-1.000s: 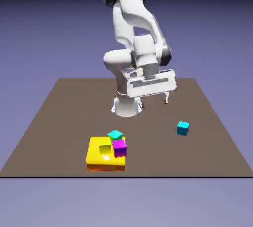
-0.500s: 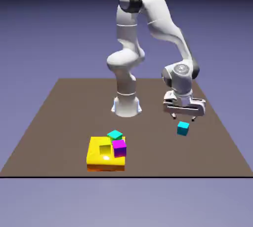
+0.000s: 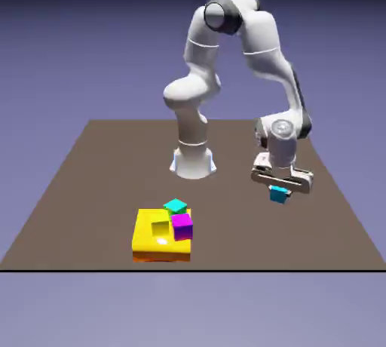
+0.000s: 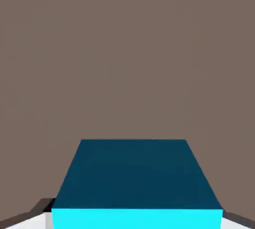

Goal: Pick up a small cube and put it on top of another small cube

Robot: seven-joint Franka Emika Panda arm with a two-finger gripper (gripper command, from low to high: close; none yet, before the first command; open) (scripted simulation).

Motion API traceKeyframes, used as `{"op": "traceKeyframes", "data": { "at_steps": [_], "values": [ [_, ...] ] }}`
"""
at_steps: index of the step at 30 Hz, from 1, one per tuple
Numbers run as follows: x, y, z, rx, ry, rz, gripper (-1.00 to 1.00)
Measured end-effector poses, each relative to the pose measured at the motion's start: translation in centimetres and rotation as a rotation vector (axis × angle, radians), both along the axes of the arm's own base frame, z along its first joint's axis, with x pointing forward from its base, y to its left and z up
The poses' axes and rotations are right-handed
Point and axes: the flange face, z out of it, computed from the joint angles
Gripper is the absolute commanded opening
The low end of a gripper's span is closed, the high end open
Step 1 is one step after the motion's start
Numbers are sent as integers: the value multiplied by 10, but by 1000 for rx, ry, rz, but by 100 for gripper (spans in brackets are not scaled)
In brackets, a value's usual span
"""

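Toward the exterior view's right, the hand (image 3: 279, 193) grips the small cyan-blue cube (image 3: 278, 195).

The flat yellow block (image 3: 151, 247) is low on the exterior view's left. On its top, toward the exterior view's right edge, is the magenta cube (image 3: 182, 227); the teal cube (image 3: 176, 207) is just behind that block's far edge. Well apart from the block, toward the exterior view's right, the gripper (image 3: 279, 191) is closed on the cyan-blue cube (image 3: 278, 195).
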Motion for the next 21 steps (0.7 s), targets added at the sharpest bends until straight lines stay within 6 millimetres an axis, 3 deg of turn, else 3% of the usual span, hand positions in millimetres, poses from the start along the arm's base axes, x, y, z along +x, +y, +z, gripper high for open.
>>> {"op": "traceKeyframes", "data": {
  "at_steps": [3,10,15,21],
  "values": [
    [1,-3,16,-3,1,-1,-100],
    [110,-61,46,50,-17,119,-100],
    [176,-133,70,59,-34,204,-100],
    [230,-248,102,39,-37,290,-100]
  ]
}}
